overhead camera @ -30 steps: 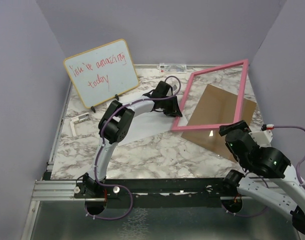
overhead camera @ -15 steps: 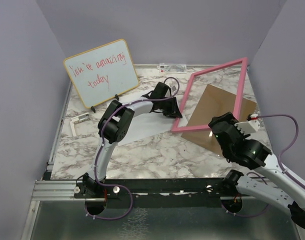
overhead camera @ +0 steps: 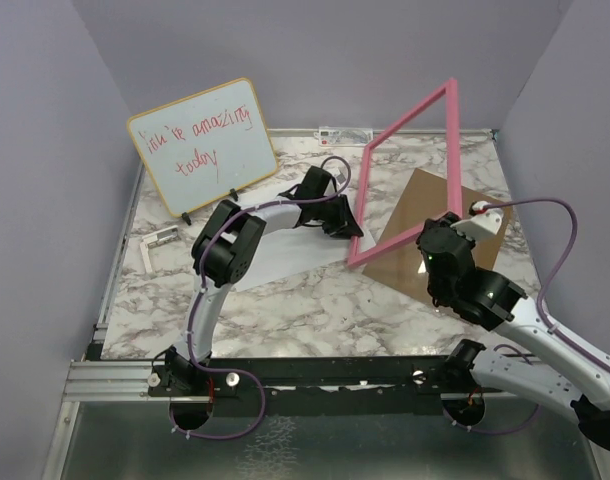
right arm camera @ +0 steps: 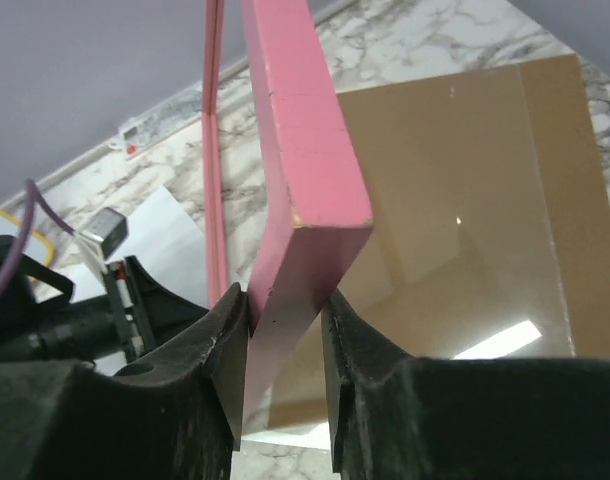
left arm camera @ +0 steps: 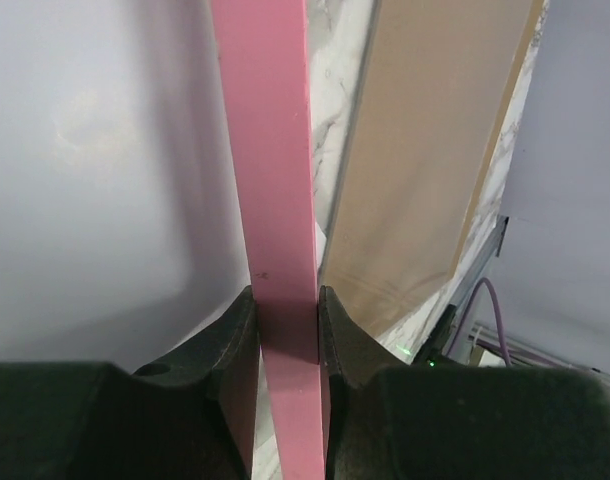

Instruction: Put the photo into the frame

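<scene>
The photo (overhead camera: 285,262) lies white side up on the desk (overhead camera: 285,310), under the left arm. The left end effector (left arm camera: 285,320) grips the frame (left arm camera: 265,150) by its rail. The right end effector (right arm camera: 285,310), wide open a second ago, has clamped onto the near corner. The frame now stands steeply tilted above the backing board (overhead camera: 425,205). Judgement: still unloaded.

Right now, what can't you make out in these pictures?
- The photo: top view, white side up; print hidden, left arm covers part.
- The frame: both wrist views crop it; pane not discernible.
- Label strip: top view, too small to read.
</scene>
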Motion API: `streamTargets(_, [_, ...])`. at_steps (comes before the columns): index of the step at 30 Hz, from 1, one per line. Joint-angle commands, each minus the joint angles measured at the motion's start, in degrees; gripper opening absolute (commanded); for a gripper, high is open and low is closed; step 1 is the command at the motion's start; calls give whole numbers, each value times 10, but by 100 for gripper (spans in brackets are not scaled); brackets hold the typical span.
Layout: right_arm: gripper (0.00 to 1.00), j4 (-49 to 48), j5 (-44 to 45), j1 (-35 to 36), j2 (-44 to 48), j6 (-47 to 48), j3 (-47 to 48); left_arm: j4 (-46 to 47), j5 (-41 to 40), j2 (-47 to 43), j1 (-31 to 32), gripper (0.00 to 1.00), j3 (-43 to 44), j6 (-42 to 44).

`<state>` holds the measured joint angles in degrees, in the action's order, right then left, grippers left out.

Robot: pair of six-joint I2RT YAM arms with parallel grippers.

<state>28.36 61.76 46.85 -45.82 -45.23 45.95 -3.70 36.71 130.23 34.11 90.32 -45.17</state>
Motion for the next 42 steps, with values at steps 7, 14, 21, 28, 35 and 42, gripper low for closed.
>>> streamTargets(7, [4, -229, -64, 0, -24, 332, 60, 11, 15, -92, 6, 16, -42, 2])
streamTargets(14, [1, -219, -148, 0, -71, 400, 114, -60, -86, -146, -3, 45, -67, 38])
streamTargets(21, [1, -205, -205, 0, -106, 402, 145, -83, -136, -183, -16, 55, -112, 55])
streamTargets(28, [1, -183, -258, 4, -141, 385, 171, -158, -271, -269, -40, 81, -108, 85])
streamTargets(35, [1, -70, -218, 64, -211, 321, 246, -203, -422, -367, -92, 93, -96, 81])
streamTargets(42, [1, 34, -176, 148, -272, 247, 273, -188, -286, -388, -148, 99, -53, 76])
